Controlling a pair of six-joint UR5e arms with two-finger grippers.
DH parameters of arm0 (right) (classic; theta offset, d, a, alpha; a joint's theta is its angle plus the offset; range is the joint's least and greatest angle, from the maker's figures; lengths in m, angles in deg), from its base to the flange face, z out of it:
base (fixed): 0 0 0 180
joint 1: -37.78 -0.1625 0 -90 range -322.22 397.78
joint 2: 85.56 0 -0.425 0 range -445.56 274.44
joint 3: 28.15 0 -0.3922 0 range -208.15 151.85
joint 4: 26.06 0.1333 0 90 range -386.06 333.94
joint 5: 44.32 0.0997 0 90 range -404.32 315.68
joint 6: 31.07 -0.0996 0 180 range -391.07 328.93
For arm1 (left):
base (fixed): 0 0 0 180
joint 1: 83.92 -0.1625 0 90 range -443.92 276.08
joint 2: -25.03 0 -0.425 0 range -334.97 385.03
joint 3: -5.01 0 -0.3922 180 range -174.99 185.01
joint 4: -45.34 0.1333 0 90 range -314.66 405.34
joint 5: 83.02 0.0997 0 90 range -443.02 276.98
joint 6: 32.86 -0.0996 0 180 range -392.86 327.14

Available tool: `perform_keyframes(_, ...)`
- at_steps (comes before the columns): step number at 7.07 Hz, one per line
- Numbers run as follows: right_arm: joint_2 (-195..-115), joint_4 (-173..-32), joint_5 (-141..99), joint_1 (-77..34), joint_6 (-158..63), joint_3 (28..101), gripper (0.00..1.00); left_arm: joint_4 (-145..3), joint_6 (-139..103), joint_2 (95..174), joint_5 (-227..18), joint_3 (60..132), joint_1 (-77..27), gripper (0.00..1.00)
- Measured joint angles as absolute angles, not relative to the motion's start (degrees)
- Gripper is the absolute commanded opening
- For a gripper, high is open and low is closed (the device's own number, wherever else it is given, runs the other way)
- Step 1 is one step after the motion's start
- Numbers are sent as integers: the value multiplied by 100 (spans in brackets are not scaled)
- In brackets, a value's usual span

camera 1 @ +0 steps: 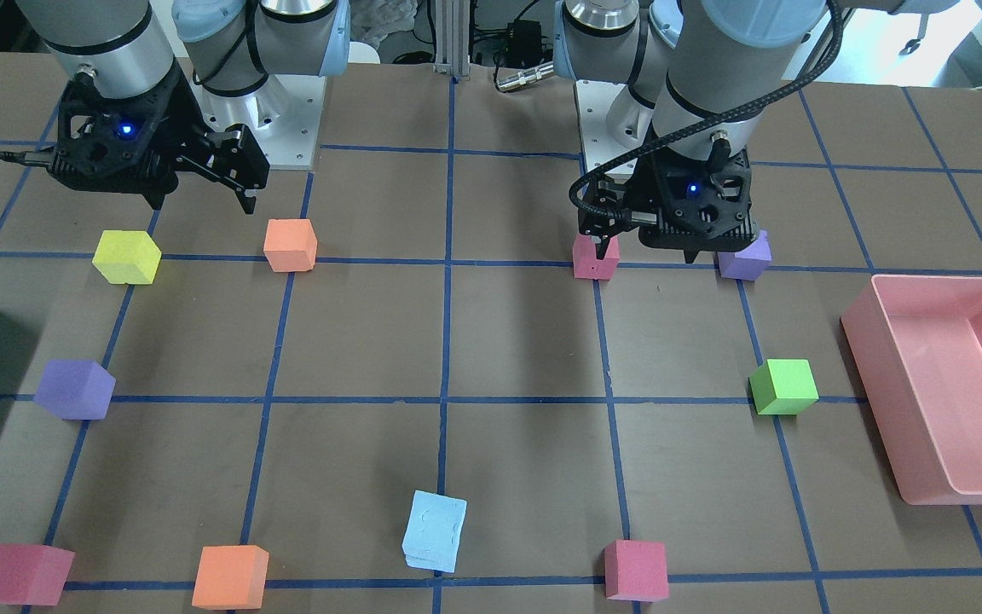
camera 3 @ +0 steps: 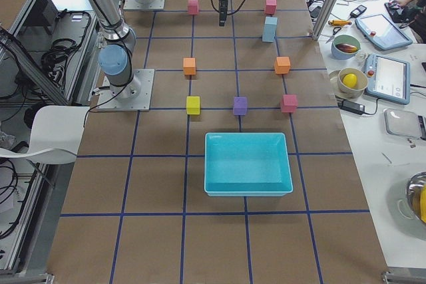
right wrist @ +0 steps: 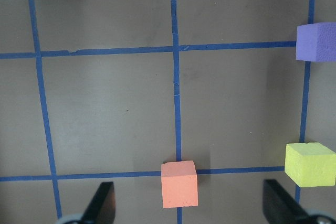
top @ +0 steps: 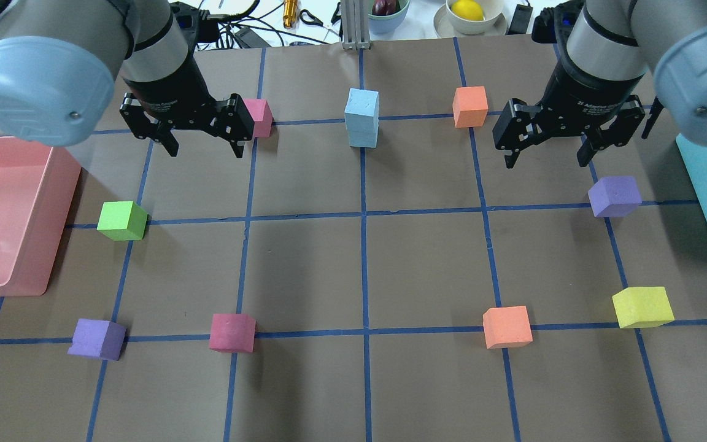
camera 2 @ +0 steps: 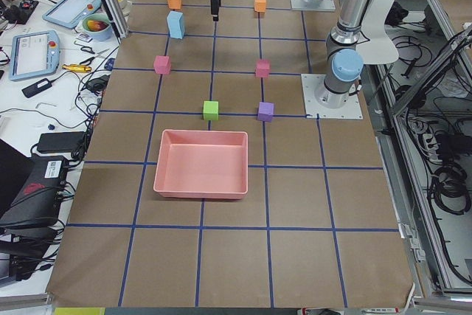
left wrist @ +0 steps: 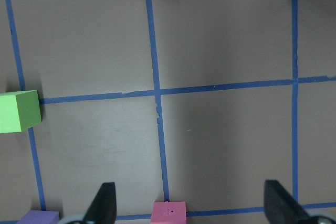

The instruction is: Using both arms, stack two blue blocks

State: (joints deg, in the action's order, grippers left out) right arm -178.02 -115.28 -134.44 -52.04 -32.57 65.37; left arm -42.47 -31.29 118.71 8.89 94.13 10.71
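Blue blocks (top: 361, 118) are sitting stacked, top one slightly askew, at far centre of bench (top: 304, 270); left hand (top: 206, 147) and right hand (top: 547, 161) are hanging wide open, empty; judging any retreat should go upward, never sideways past the stack.

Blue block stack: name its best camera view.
Overhead exterior: the blue block stack shows its full height. Front-facing sees mostly its top; side views show it small; left wrist catches a corner; right wrist, nothing.

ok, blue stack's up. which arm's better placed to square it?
Left, marginally. Both pincers are open and empty, but the left pincer hangs slightly nearer the two blue blocks than the right pincer, and only its wrist view catches them.
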Motion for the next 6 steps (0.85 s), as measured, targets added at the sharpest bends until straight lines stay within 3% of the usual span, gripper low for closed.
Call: perform_keyframes(6, -17798, -11532, -13449, -5200, -3261, 6532, 100, -4475, -3099, 11713, 890, 9429, 1047, 100)
